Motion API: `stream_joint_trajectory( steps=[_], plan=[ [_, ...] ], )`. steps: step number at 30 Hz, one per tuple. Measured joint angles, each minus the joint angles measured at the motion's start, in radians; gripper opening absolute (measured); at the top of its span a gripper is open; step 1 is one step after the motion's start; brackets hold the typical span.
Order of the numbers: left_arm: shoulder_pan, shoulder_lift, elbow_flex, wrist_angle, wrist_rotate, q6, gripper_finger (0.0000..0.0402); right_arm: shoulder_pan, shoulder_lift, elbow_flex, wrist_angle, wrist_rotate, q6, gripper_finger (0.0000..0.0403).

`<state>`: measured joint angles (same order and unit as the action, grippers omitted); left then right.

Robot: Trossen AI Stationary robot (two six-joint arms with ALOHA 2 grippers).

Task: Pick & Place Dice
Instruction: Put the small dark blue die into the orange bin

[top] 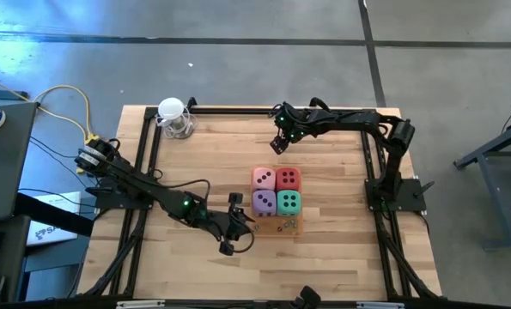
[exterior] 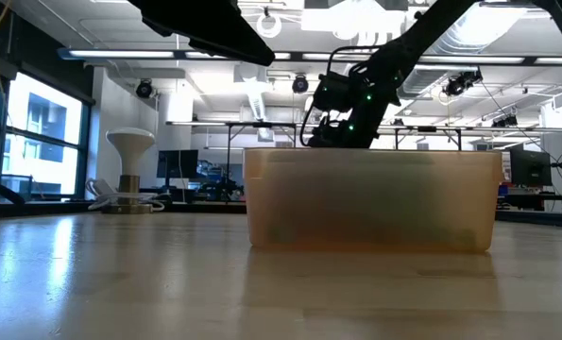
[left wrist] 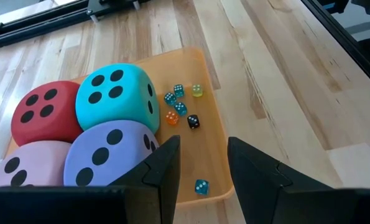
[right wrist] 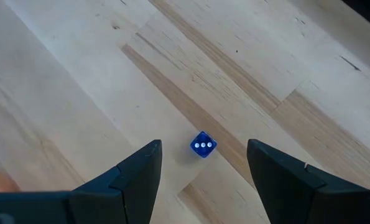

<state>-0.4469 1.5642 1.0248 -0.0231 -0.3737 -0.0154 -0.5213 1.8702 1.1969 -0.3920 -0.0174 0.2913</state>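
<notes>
Meanwhile, the right gripper [right wrist: 200, 163] is held open above a small blue die [right wrist: 203, 144] on the table [right wrist: 79, 81], while the left gripper [left wrist: 203, 165] is kept open, holding nothing, over the orange tray [left wrist: 219, 134].

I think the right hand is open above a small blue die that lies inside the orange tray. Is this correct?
Not quite. The right hand is open above the small blue die, but the die lies on the bare wooden table, not inside the orange tray. The right wrist view shows this.

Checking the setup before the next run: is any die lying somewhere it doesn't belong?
Yes. One small blue die lies alone on the bare wooden table, between the right gripper's open fingers, while the other small dice sit in the orange tray.
</notes>
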Motion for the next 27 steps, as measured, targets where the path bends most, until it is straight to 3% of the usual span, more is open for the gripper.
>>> stream_joint_trajectory(
  steps=[11, 27],
  plan=[
    [0.0, 0.0, 0.0, -0.003, 0.0, 0.0, 0.0127, 0.004, 0.004, 0.0, 0.0, -0.008, 0.0, 0.0229],
    [0.0, 0.0, 0.0, -0.007, 0.0, 0.001, 0.0127, 0.018, 0.114, 0.007, 0.007, 0.006, -0.033, 0.0229]
  ],
)
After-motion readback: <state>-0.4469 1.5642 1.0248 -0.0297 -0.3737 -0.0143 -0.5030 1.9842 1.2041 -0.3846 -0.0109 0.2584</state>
